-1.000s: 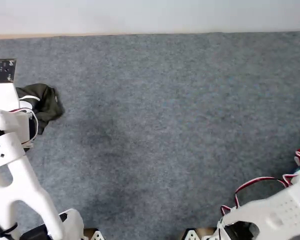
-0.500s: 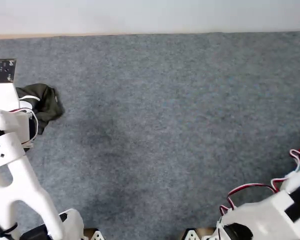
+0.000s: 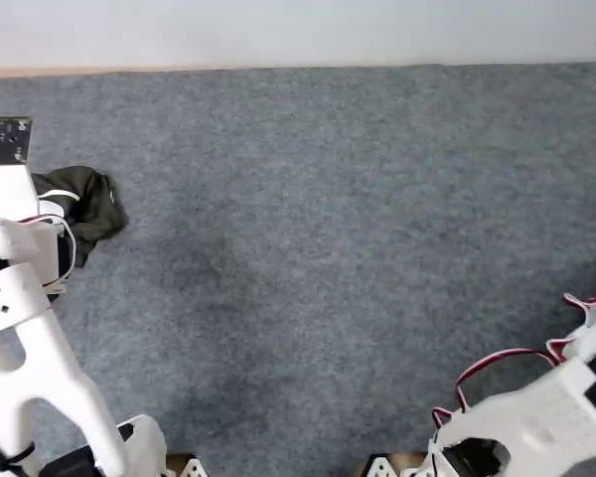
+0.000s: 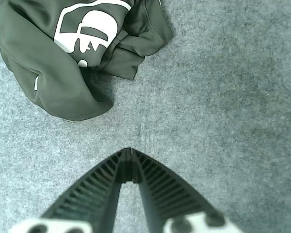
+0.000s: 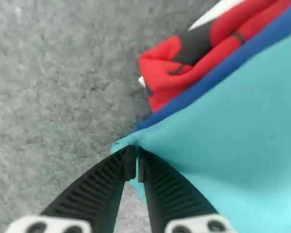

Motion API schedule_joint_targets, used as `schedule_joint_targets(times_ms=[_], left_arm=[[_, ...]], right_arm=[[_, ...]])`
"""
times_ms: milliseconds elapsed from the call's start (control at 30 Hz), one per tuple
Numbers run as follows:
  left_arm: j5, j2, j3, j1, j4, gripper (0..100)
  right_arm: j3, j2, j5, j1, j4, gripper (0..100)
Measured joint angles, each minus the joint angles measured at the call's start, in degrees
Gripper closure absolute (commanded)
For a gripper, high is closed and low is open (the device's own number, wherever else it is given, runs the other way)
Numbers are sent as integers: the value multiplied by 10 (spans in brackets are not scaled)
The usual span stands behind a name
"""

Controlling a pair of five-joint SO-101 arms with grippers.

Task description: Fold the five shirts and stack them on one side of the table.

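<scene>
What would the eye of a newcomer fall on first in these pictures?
The bright teal shirt stands out most, its corner at the shut tips of the right tool, with a red shirt lying just beside it. Next comes the dark green shirt with a white print, crumpled at the left side of the grey table, ahead of the shut left tool.

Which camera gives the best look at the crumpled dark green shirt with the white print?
The left wrist view: the crumpled dark green shirt lies nearly whole there, white print up. The high view catches a part beside the left arm. The right wrist view faces teal cloth and red cloth.
</scene>
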Motion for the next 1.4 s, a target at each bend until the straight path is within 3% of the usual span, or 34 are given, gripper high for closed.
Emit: schedule_joint_targets(times_ms=[367, 967, 1400], left_arm=[[0, 0, 0, 0, 0, 998], [0, 0, 0, 0, 0, 998], [0, 0, 0, 0, 0, 998]], right_arm=[[0, -154, 0, -1, -22, 989], [-11, 98, 4, 20, -430, 990], [-143, 54, -34, 21, -324, 990]])
